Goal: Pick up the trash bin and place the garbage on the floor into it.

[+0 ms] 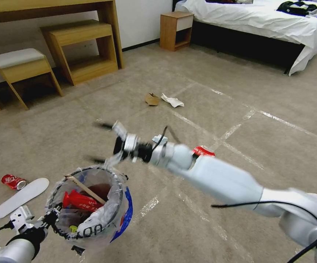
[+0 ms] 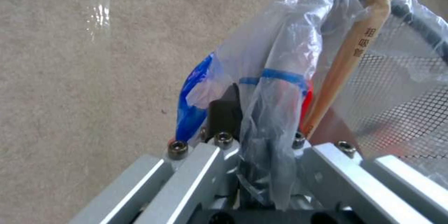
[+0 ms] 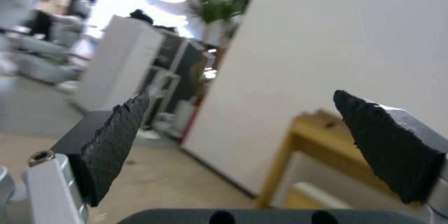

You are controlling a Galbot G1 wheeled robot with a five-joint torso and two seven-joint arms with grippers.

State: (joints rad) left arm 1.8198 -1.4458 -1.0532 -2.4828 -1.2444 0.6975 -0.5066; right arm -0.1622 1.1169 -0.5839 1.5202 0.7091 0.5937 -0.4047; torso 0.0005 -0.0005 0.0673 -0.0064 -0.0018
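Observation:
The trash bin (image 1: 105, 221), lined with a clear bag, hangs low at the left with my left gripper (image 1: 52, 219) shut on its rim. In the left wrist view that gripper (image 2: 247, 115) pinches the rim and bag of the trash bin (image 2: 280, 87). A red wrapper (image 1: 79, 201) and a wooden stick (image 1: 85, 188) lie inside. My right gripper (image 1: 98, 142) hovers open just above and beyond the bin, and its pads (image 3: 112, 147) hold nothing. Garbage on the floor (image 1: 275, 146) includes a cardboard scrap (image 1: 152, 98), white paper (image 1: 172, 100), a red wrapper (image 1: 203, 151) and pale paper (image 1: 159, 138).
A red can (image 1: 13, 181) and a white insole (image 1: 21, 197) lie left of the bin. A wooden desk (image 1: 81, 47) and a stool (image 1: 19, 69) stand at the back left. At the back right are a nightstand (image 1: 175, 29) and a bed (image 1: 260, 22).

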